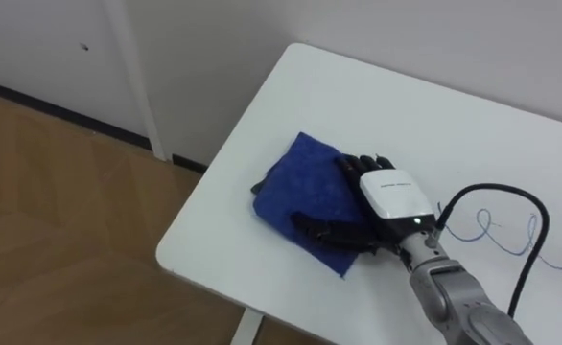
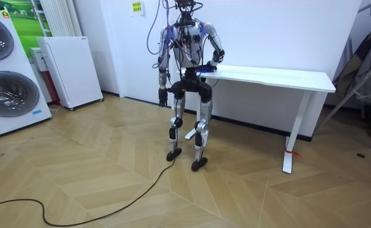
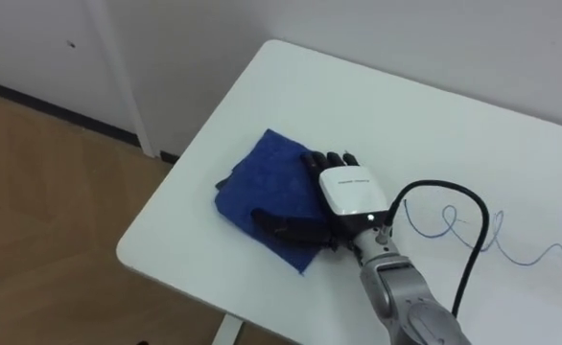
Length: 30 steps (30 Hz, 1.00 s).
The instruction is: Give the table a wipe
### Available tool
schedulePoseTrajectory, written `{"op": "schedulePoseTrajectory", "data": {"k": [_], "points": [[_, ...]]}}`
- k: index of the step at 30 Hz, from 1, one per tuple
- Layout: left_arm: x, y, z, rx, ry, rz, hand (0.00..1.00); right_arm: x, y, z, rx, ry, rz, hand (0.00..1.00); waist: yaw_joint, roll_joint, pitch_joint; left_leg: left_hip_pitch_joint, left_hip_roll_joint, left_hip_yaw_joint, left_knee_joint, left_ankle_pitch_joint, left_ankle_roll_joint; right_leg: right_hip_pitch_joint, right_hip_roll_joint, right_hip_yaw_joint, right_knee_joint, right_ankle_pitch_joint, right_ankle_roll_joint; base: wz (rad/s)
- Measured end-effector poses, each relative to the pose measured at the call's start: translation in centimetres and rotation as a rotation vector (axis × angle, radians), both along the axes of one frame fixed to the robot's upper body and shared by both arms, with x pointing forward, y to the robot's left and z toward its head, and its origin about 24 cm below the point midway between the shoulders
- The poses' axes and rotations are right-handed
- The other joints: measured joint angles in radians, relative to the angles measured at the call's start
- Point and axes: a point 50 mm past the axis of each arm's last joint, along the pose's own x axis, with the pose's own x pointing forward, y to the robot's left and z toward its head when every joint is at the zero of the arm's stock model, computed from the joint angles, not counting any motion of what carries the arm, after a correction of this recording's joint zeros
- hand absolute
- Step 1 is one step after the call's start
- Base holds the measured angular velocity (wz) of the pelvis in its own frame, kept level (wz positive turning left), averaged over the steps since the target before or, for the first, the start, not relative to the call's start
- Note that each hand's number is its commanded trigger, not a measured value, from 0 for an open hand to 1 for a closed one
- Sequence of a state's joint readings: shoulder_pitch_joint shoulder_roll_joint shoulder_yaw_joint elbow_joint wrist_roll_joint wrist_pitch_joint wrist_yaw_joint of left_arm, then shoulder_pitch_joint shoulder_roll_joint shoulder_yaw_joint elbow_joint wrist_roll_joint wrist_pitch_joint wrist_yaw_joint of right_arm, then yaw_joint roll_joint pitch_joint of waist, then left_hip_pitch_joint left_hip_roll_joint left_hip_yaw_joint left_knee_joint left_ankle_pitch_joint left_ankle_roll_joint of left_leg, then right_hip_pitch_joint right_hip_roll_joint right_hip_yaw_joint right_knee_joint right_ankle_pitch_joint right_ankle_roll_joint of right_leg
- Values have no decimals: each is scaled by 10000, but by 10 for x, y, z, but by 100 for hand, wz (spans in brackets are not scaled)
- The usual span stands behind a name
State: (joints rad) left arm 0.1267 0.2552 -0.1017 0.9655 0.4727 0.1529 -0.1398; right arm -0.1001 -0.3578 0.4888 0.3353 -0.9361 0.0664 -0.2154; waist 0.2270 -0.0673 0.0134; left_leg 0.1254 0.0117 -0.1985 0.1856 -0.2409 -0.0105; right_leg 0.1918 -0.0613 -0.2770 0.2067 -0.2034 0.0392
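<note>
Lying flat on the blue cloth (image 1: 305, 182), the right hand (image 1: 391, 196) comes in from the lower right side of the eye views. Its fingers (image 1: 362, 163) are stretched out and a little apart, with most of their tips past the cloth's edge. The thumb (image 1: 315, 230) sticks out to the side and rests on the cloth. The hand is not curled round the cloth; it just sits on top of it. The cloth is folded and a bit rumpled. It lies on the white table (image 1: 358, 96), near the table's left end and close to the front edge. A thin blue squiggly line (image 1: 497, 230) is drawn on the table top to the right of the hand, apart from the cloth. Past the table's end you can see the brown wood floor (image 1: 60, 220). In the room view the robot stands upright at the table's end on the room view's left, facing the wall. Its left hand (image 2: 163, 98) hangs down by its side, too small to tell more about it. Two washing machines (image 2: 5, 88) and a white cabinet (image 2: 68, 69) stand by the wall on the room view's left, well apart from the table.
</note>
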Motion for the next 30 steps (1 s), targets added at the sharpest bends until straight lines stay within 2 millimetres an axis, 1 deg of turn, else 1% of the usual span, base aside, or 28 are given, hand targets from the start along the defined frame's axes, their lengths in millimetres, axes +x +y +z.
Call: {"op": "schedulePoseTrajectory", "data": {"k": [2, 3, 4, 5, 6, 7, 8, 9, 10, 11, 12, 13, 14, 15, 16, 17, 18, 19, 23, 25, 27, 28, 30], "points": [[1, -1, 0, -16, -33, -24, 0, 0, 0, 0, 36, 6, -14, 0, 6, 40, 26, 70, 26, -160, -23, 7, 9, -107, -9, -5, 345, -18, 28, 5], [1, 0, 0, -2, -16, -24, 0, 0, 0, 0, 62, 13, -6, 0, -5, 184, 95, 136, 169, -765, 0, 21, 27, -495, 23, 135, 897, -306, 108, -36], [1, 5, 2, 134, -43, -18, 0, 2, 2, 2, 113, -88, 104, 0, 155, 73, 35, 72, 220, -1459, 46, 17, 21, -998, 364, 923, 213, -374, -18, -57], [1, 8, 3, 218, -39, -6, 0, 5, 5, 5, 150, -211, 262, 0, 229, 14, 23, -1, 222, -1602, 64, -5, -11, -1193, 500, 1135, -433, -92, -159, -46], [-2, 6, 1, 200, 56, 65, 0, 6, 6, 7, 38, -316, 409, 0, 20, 164, -48, -186, 372, -1499, 118, -97, -262, -1215, 623, 713, -510, 625, -549, 26], [-3, 6, 1, 170, 108, 69, 0, 5, 4, 5, -58, -253, 314, 0, -345, 129, -34, -292, 351, -730, 110, 32, -487, -1072, 538, 725, -511, 655, -565, 59], [-2, 4, 1, 99, 90, 54, 0, 4, 2, 3, -129, -189, 204, 0, -367, 135, -39, -265, 342, -287, 26, 82, -527, -989, 503, 948, -527, 649, -555, 71], [3, 2, 1, -2, -54, -14, 0, 4, -4, 2, -365, -100, 10, 0, -337, 133, -38, -117, 336, 431, -219, 296, -318, -880, 494, 1290, -507, 604, -484, 43], [6, 2, 2, -3, -129, -40, 0, 5, -5, 3, -401, -123, -71, 0, -269, 95, -29, 153, 382, 532, -468, 469, -146, -1001, 525, 1180, -105, 435, -296, 28], [9, 2, 3, 16, -167, -61, 0, 6, -4, 3, -384, -144, -51, 0, -223, 118, -3, 262, 462, 328, -533, 494, -126, -1253, 553, 1082, 353, 294, -262, -6], [7, 6, 3, 138, -93, -23, 0, 6, -1, 4, -258, -159, 29, 0, 35, 67, -44, 305, 502, -296, -510, 487, -137, -1603, 696, 1262, 258, 116, -358, -43], [2, 9, 3, 228, 77, 109, 0, 9, 3, 8, -239, -302, 251, 0, 219, 42, -95, 336, 511, -455, -488, 319, -313, -1641, 695, 1018, -328, 612, -751, -35], [0, 8, 2, 214, 186, 151, 0, 10, 3, 9, -267, -348, 262, 0, 192, 72, -100, 355, 588, -432, -487, 260, -364, -1518, 743, 849, -330, 721, -767, 8], [-4, 6, 1, 157, 304, 183, 0, 10, 2, 8, -305, -288, 176, 0, 7, 140, -67, 376, 604, -130, -509, 245, -384, -1371, 742, 641, -332, 724, -771, 59], [-3, 5, 0, 44, 331, 168, 0, 10, -1, 6, -419, -146, -26, 0, -126, 181, -42, 359, 633, 280, -524, 248, -381, -1301, 742, 617, -328, 716, -758, 61], [-2, 4, 0, 12, 323, 158, 0, 10, -2, 6, -481, -46, -100, 0, -129, 180, -42, 345, 638, 459, -524, 250, -377, -1286, 741, 614, -332, 706, -742, 37], [-1, 4, 1, -5, 291, 159, 0, 10, -2, 4, -569, 116, -151, 0, -51, 168, -43, 344, 632, 586, -525, 250, -377, -1271, 736, 583, -334, 676, -693, 12], [-1, 4, 1, 2, 268, 156, 0, 10, -3, 3, -694, 208, -130, 0, 0, 146, -56, 341, 606, 589, -521, 250, -377, -1270, 720, 540, -337, 660, -669, 6], [0, 3, 2, 27, 151, 27, 0, 10, -8, -2, -1031, 640, -268, 0, 11, 141, -57, 263, 492, 650, -507, 250, -376, -1239, 666, 482, -356, 635, -627, 14], [-1, 3, 3, 32, 104, 6, 0, 10, -10, -4, -1107, 746, -393, 0, 7, 154, -55, 274, 443, 834, -505, 247, -370, -1224, 615, 482, -363, 629, -616, 0], [-1, 3, 3, 45, 97, 7, 0, 8, -13, -8, -1143, 909, -507, 0, -19, 191, -31, 277, 426, 859, -503, 236, -351, -1196, 599, 480, -362, 621, -604, 5], [-1, 3, 3, 39, 108, 24, 0, 8, -12, -9, -1116, 939, -527, 0, -23, 168, -47, 277, 417, 910, -502, 223, -330, -1197, 594, 490, -363, 603, -574, 0], [-1, 3, 3, 26, 113, 11, 0, 7, -12, -10, -1099, 1003, -557, 0, -14, 171, -46, 270, 427, 1034, -484, 187, -266, -1197, 609, 512, -372, 590, -560, 0]]}}
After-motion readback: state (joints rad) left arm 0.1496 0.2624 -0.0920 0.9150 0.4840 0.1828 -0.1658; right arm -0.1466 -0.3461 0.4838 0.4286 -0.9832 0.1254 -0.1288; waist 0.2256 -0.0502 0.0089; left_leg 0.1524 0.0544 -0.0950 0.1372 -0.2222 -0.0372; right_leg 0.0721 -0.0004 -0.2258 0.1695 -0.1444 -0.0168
